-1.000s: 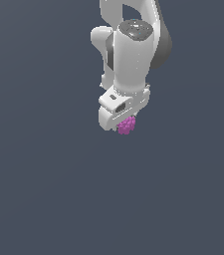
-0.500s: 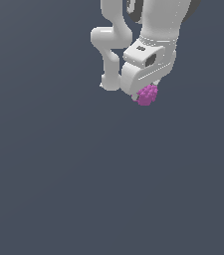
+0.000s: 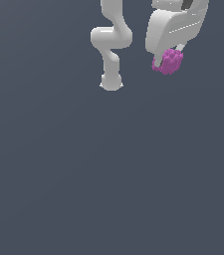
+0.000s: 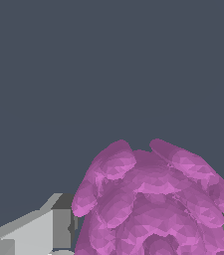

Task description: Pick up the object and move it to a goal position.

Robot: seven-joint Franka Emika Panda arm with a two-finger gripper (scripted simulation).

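Note:
The object is a small magenta-purple bumpy ball (image 3: pixel 168 62), like a raspberry. It hangs under my white gripper (image 3: pixel 167 59) near the top of the exterior view, towards the exterior view's right, well above the grey floor. The gripper is shut on the ball, and its fingers show on either side of the ball. In the wrist view the ball (image 4: pixel 156 204) fills the lower part of the picture, with one grey finger (image 4: pixel 58 221) beside it.
The arm's white links and round base (image 3: pixel 111 82) stand at the top centre of the exterior view, to the exterior view's left of the gripper. A plain dark grey floor (image 3: pixel 108 174) spreads below.
The gripper has carried the ball upward and towards the exterior view's right over the last second. The ball stays in the grip throughout.

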